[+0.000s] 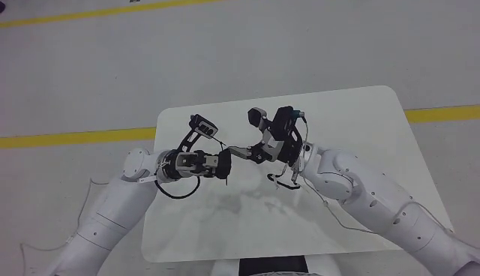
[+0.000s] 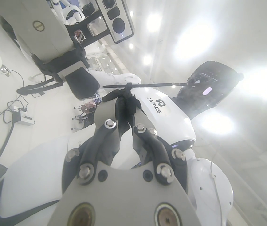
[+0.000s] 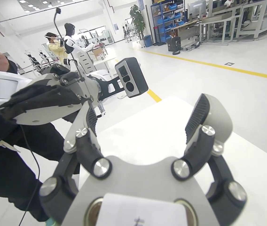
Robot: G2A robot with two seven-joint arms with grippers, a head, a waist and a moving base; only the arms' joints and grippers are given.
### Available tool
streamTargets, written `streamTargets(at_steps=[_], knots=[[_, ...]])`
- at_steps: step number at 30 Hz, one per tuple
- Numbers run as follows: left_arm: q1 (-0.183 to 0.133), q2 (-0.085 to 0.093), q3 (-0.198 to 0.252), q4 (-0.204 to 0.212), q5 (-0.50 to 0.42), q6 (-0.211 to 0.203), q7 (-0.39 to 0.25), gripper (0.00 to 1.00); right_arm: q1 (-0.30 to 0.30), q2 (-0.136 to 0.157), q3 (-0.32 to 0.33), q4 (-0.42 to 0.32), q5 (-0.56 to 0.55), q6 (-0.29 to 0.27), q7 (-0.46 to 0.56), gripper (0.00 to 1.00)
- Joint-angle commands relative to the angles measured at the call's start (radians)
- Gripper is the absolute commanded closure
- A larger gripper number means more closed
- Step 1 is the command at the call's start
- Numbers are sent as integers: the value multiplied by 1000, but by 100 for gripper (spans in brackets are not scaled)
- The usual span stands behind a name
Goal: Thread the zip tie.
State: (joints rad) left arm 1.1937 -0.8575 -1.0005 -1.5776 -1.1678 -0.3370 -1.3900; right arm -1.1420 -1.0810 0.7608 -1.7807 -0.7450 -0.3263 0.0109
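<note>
1. White desk (image 1: 360,118) spreads under both arms.
2. Nearest, the left claw (image 2: 127,98) is clenched on the zip tie (image 2: 152,85), held in the air above the desk, its thin black strip sticking out either side of the pinch.
3. Just beside it the right claw (image 3: 146,106) hangs released, jaws wide.
4. The strip looks light, springy and slick; pinch close to the left claw so it cannot bend away.
5. Farther out, the desk's far and left edges lie only a short way from the claws, with open floor (image 1: 225,51) beyond: ample room to move.

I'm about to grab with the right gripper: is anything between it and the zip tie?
Nothing visible does. The open right gripper sits beside the left gripper, which pinches the zip tie, with bare air between.
</note>
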Motion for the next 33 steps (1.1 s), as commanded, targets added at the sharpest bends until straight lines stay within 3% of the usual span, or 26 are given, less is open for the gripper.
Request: streamTargets(at_steps=[1, 14, 33], knots=[[0, 0, 0, 0, 0, 0, 0, 100, -1, -4, 3, 1, 1, -1, 0, 0], [0, 0, 0, 0, 0, 0, 0, 100, -3, -24, 15, 4, 1, -14, -2, 0], [0, 0, 0, 0, 0, 0, 0, 100, -16, -10, 17, -1, -13, -14, -19, 0]])
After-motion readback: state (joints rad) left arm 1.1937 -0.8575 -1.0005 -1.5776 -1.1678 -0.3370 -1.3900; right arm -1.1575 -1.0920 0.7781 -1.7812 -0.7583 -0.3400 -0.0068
